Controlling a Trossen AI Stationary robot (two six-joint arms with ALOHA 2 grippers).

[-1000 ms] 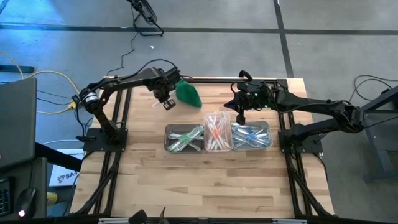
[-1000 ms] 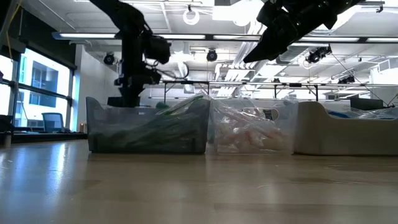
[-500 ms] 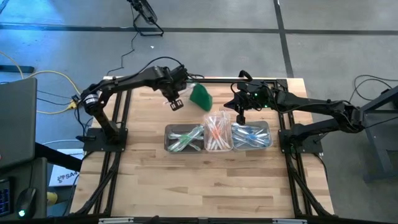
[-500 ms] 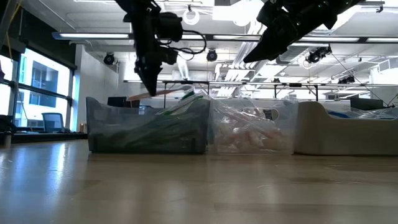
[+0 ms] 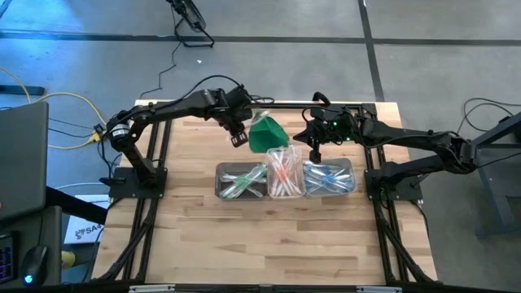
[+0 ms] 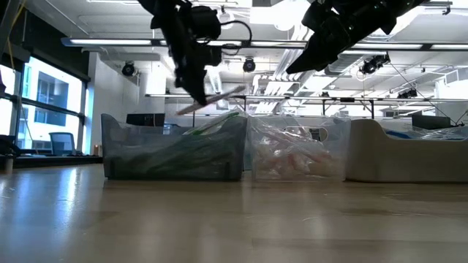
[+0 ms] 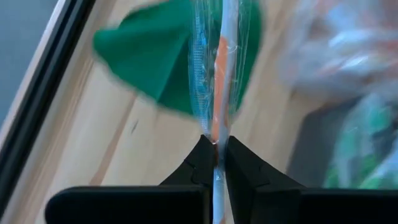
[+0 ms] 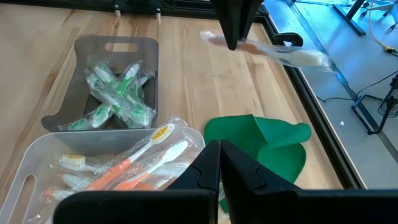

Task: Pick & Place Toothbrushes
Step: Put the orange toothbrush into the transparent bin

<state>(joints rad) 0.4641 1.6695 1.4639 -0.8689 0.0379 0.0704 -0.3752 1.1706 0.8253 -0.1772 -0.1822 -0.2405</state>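
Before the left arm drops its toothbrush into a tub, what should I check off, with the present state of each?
1. Left gripper shut on the wrapped orange toothbrush: ok.
2. Toothbrush over the middle tub of orange brushes: not ok, it hangs behind the tubs, by the green lump.
3. Right gripper clear of the path: cannot tell, it hovers shut near that tub's far rim.
4. Colours sorted, green tub included: ok.

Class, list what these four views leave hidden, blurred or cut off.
- Low view: the green toothbrushes are dim behind the cloudy wall of their tub.
- Left wrist view: the wrapped toothbrush in the left gripper is fairly sharp, but the tubs behind it are blurred; its head runs off the edge.
- High view: the right gripper is too small to judge.
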